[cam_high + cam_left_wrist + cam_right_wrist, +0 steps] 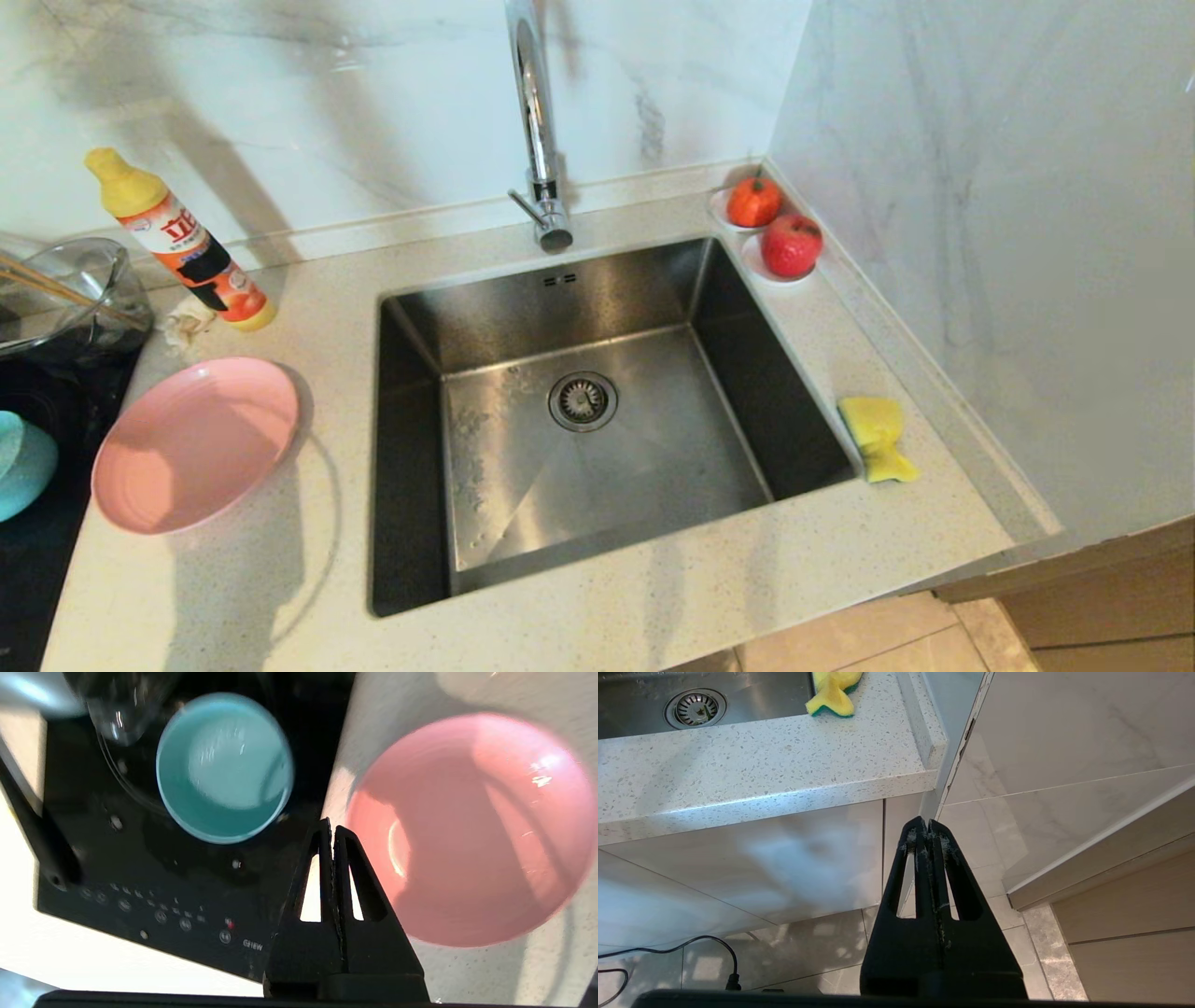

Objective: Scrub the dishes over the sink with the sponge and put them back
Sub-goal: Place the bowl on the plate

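The pink plate [196,443] [472,828] lies on the counter left of the steel sink [597,411]. A teal bowl [23,465] [224,765] sits on the black cooktop at the far left edge. The yellow sponge [878,437] [831,693] rests on the counter right of the sink. My left gripper [331,828] is shut and empty, hovering above the cooktop's edge between bowl and plate; it does not show in the head view. My right gripper [924,823] is shut and empty, hanging above and just past the counter's front edge, over the floor.
A yellow-capped detergent bottle [182,243] and a clear glass bowl [70,294] stand at the back left. Two red fruits [775,229] sit on saucers behind the sink's right corner. The chrome tap [541,131] rises behind the sink. A marble wall closes the right side.
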Motion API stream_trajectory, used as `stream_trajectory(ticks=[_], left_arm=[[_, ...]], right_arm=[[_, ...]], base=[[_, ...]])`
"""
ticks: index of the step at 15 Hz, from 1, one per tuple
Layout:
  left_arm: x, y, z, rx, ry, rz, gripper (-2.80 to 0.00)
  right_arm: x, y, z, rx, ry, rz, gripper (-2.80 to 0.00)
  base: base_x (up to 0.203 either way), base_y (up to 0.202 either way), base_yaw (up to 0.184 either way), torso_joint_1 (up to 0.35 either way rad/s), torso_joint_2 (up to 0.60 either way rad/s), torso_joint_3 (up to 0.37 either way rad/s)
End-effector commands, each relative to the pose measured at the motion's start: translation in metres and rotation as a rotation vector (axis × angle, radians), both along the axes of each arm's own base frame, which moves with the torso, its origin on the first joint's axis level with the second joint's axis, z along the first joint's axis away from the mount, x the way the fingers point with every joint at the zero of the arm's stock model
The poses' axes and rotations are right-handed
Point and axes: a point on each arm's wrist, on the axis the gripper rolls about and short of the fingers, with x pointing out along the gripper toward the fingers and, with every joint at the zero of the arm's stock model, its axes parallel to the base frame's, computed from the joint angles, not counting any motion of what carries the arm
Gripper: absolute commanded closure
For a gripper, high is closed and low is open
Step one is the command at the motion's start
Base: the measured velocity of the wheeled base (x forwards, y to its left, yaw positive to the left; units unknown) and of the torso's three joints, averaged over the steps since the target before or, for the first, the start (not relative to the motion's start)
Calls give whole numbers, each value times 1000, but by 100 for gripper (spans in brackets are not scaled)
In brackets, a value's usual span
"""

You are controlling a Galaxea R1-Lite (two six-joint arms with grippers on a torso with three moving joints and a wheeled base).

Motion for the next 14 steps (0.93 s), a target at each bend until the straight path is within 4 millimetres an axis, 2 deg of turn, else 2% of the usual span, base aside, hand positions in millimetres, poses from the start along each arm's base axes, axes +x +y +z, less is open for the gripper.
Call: stream_trajectory(ticks=[1,3,4,14], left_arm=[[-2,15,-19,-57,42,28,0],[-6,26,-28,-105,40,25,0],[-5,31,-32,-120,43,25,-280],[11,65,-86,-142,95,-1,-280]], right_arm=[[0,0,0,0,2,0,0],[0,0,0,0,1,0,0],[0,0,0,0,2,0,0],[0,0,0,0,1,0,0]], base=[[0,0,0,0,0,0],[0,0,0,0,0,0],[0,0,0,0,0,0],[0,0,0,0,0,0]])
